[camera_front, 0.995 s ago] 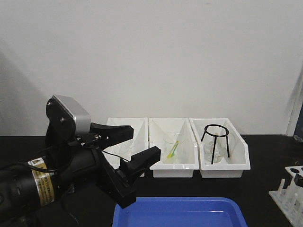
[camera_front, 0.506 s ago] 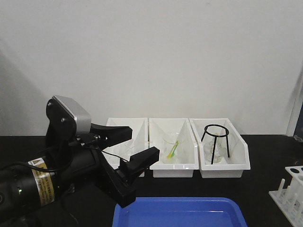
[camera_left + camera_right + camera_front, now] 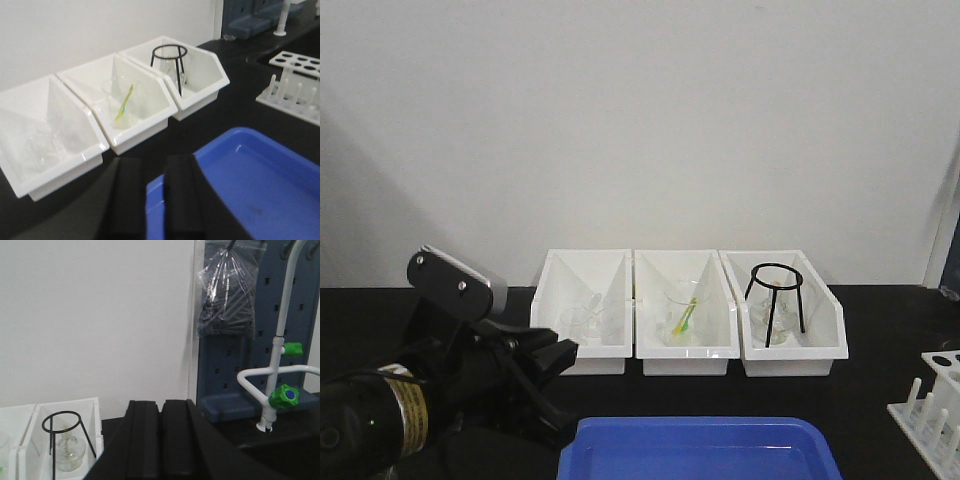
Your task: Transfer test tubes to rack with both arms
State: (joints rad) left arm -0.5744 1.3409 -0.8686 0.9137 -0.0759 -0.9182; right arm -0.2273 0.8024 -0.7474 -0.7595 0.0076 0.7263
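Both hands are sitting empty with fingers pressed together, the left hand hovering at the blue tray's nine o'clock edge, the right hand raised off to the right.

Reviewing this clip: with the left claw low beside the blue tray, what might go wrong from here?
1. The left claw sits right at the near-left edge of the blue tray, so a forward sweep may clip or shove it.
2. The left bin holds a jumble of clear glassware that is hard to tell apart, so a grasp there may catch the wrong piece.
3. The rack stands at the table's far right, so carrying a tube there would pass over the tray.
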